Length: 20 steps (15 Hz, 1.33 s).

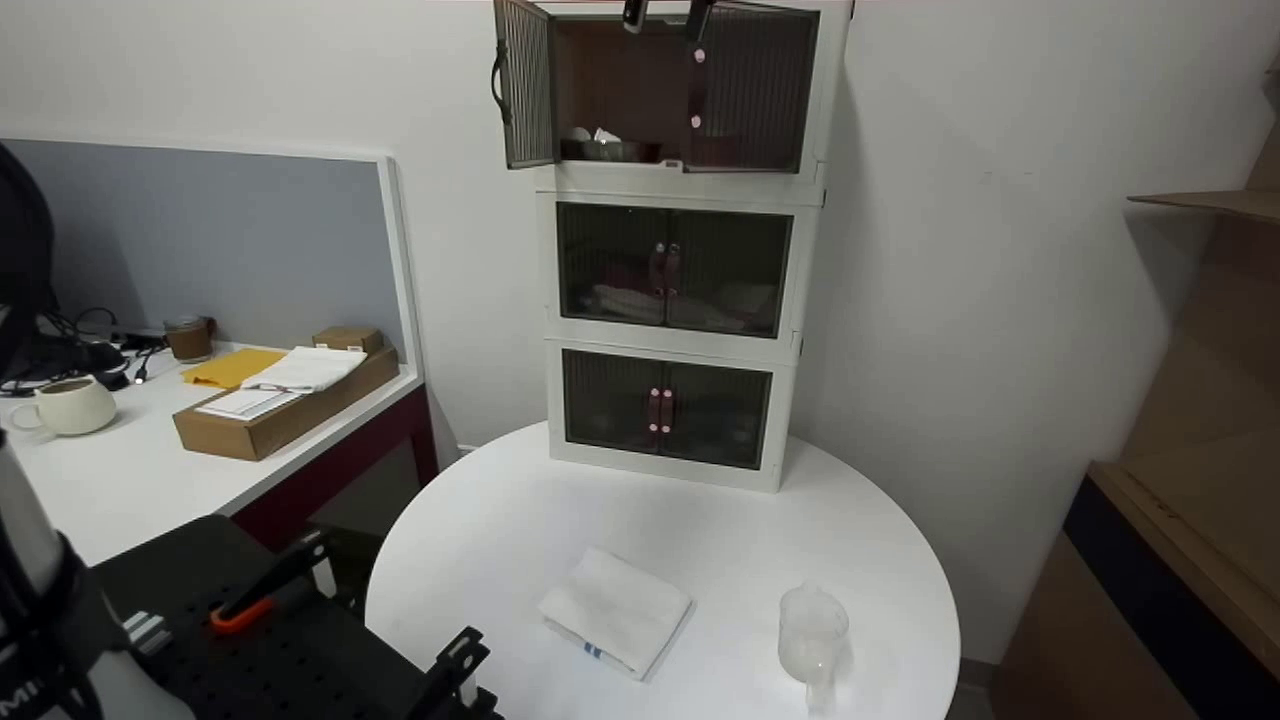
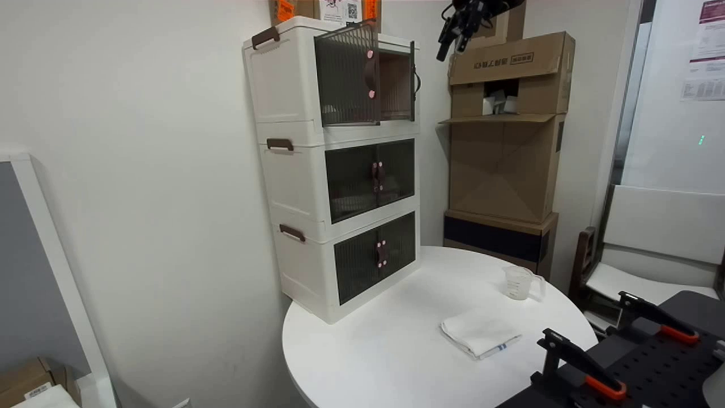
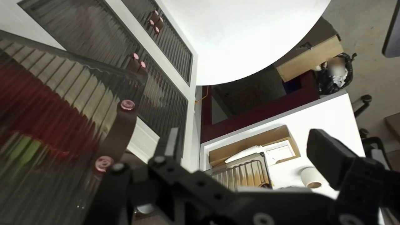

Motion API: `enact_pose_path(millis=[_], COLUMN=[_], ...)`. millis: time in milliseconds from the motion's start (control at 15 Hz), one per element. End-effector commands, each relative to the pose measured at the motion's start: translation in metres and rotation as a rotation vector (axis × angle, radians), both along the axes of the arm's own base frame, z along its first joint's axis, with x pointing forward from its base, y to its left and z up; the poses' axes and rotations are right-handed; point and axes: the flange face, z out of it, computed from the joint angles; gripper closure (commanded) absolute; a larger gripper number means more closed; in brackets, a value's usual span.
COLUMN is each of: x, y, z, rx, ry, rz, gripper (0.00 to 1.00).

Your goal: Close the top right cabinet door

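The top right cabinet door [image 1: 760, 90] is a dark ribbed panel, partly open, with a brown handle on its free edge. In an exterior view it shows nearly edge-on [image 2: 412, 85]; in the wrist view it fills the left side [image 3: 53, 125]. The twin left door [image 1: 528, 90] stands wide open, and shows beyond my fingers in the wrist view [image 3: 243, 170]. My gripper [image 1: 666, 18] is open and empty, high in front of the top compartment. It also shows in an exterior view [image 2: 451, 52]. In the wrist view [image 3: 245, 140], one finger is beside the right door's handle; contact cannot be told.
A dish [image 1: 610, 150] sits inside the top compartment. The lower tiers' doors [image 1: 725, 270] are shut. A folded white towel [image 1: 617, 612] and a clear measuring cup [image 1: 812, 640] are on the round table [image 1: 470, 530]. Cardboard boxes [image 2: 498, 164] stand beyond the cabinet.
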Motion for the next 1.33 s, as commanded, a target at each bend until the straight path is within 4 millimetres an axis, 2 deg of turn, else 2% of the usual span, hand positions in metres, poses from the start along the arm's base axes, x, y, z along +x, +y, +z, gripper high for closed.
enact_pose_path(millis=[0,267,467,800,1067,1133,1267], x=[-0.017,-0.015,-0.003,0.028,0.059,0.043,0.053], y=[-0.020,-0.048,-0.057,-0.057,-0.044,-0.050,-0.044], z=[0.012,0.023,0.018,-0.013,-0.034,-0.033,-0.041], rx=[-0.002,-0.035,-0.033,0.018,0.096,0.052,0.073], ry=[-0.029,-0.174,-0.262,-0.291,-0.310,-0.294,-0.288], rz=[-0.018,-0.237,-0.363,-0.478,-0.489,-0.473,-0.472], gripper=[0.00,0.00,0.00,0.00,0.00,0.00,0.00])
